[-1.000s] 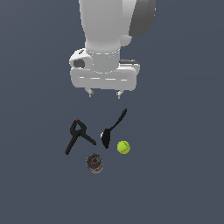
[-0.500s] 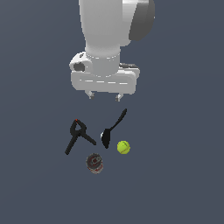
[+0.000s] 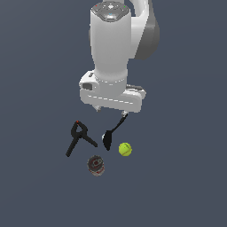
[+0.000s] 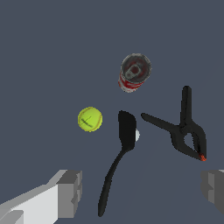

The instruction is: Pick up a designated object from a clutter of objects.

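We are hovering with our gripper (image 4: 140, 192) released wide above the clutter; the tennis ball (image 3: 125, 149) is lying free mid-table, just beside the spoon (image 3: 112, 134), leaving room for fingers.

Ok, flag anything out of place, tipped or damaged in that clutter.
Nothing stands out. The tennis ball sits apart from the black spoon, the can stands upright, and the spring clamp lies flat. Nothing looks spilled or broken. The open claw hangs above them, touching nothing.
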Tool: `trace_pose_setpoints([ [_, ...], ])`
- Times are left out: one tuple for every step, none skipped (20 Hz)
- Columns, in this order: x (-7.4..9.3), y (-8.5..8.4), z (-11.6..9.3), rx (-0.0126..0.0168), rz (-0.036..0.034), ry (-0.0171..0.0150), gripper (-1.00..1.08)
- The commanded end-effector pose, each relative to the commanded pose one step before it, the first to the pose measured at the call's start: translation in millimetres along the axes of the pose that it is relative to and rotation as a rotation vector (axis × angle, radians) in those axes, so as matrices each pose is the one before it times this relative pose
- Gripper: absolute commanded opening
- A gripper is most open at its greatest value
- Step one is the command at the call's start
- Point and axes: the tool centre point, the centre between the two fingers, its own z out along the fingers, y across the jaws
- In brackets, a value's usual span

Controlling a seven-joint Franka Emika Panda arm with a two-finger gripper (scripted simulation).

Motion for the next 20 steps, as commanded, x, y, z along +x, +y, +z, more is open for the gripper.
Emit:
trace_pose_setpoints([
  [6.06,-8.73,17.39,0.0015,0.04789,-0.00334,1.0],
  [2.38,-3.94,7.81,0.0006,0.02155,-0.0013,1.0],
  [2.17,-4.01,7.96,0.00054,0.02175,-0.00132,1.0],
  [1.95,-4.02,8.05,0.00048,0.02177,-0.00133,1.0],
  [1.73,-4.03,8.14,0.00041,0.0218,-0.00133,1.0],
  [1.5,-4.02,8.22,0.00035,0.02183,-0.00133,1.0],
  [1.28,-4.01,8.3,0.00028,0.02185,-0.00133,1.0],
  [1.05,-3.99,8.38,0.00022,0.02187,-0.00133,1.0],
  [0.83,-3.96,8.45,0.00016,0.02188,-0.00132,1.0],
  [0.61,-3.91,8.53,0.00009,0.02192,-0.00131,1.0],
  [0.39,-3.83,8.55,0.00003,0.02183,-0.00129,1.0],
  [0.17,-3.6,8.25,-0.00003,0.02091,-0.00122,1.0],
  [-0.02,-3.35,7.86,-0.00008,0.01979,-0.00114,1.0],
  [-0.18,-3.09,7.46,-0.00012,0.01868,-0.00106,1.0],
  [-0.31,-2.85,7.05,-0.00016,0.01755,-0.00098,1.0],
  [-0.4,-2.6,6.63,-0.00018,0.01645,-0.0009,1.0],
  [-0.48,-2.37,6.2,-0.0002,0.01531,-0.00083,1.0],
  [-0.53,-2.14,5.77,-0.00021,0.01418,-0.00075,1.0],
  [-0.56,-1.92,5.33,-0.00022,0.01306,-0.00068,1.0],
  [-0.57,-1.72,4.88,-0.00021,0.01192,-0.00061,1.0],
])
